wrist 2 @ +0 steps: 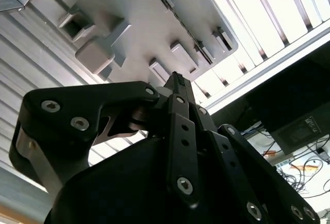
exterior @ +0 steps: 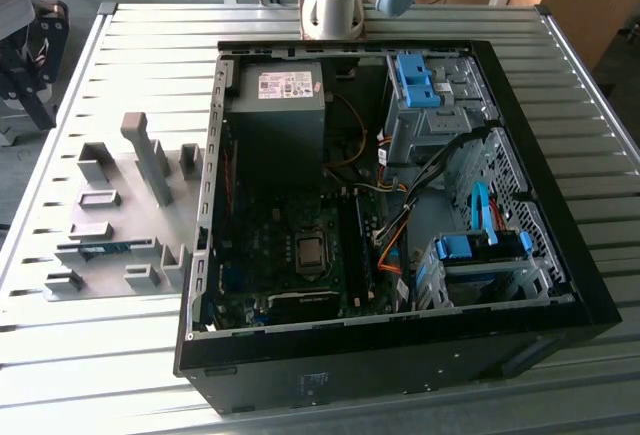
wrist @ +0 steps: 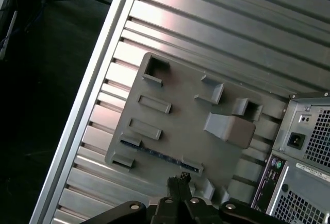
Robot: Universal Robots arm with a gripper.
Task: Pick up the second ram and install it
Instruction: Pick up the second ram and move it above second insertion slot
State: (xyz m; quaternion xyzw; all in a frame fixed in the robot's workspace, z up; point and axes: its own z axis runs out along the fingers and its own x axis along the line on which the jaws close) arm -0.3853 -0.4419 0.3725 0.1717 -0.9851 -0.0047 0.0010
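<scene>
Gripper [wrist: 180,178] pressed together, empty, well above grey fixture [wrist: 185,121] | second ram [wrist: 157,155] slotted there, below my fingertips | I'd spread, square across its thin faces, grip mid-length.

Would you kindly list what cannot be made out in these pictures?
Exterior view: the arm is cut off by the top edge, so its height over the fixture plate is unknown.
Exterior view: the memory slots are too dark and small to show any seated stick.
First wrist view: the chips on the second ram are too small to count.
Second wrist view: the gripper itself hides part of the plate.
</scene>
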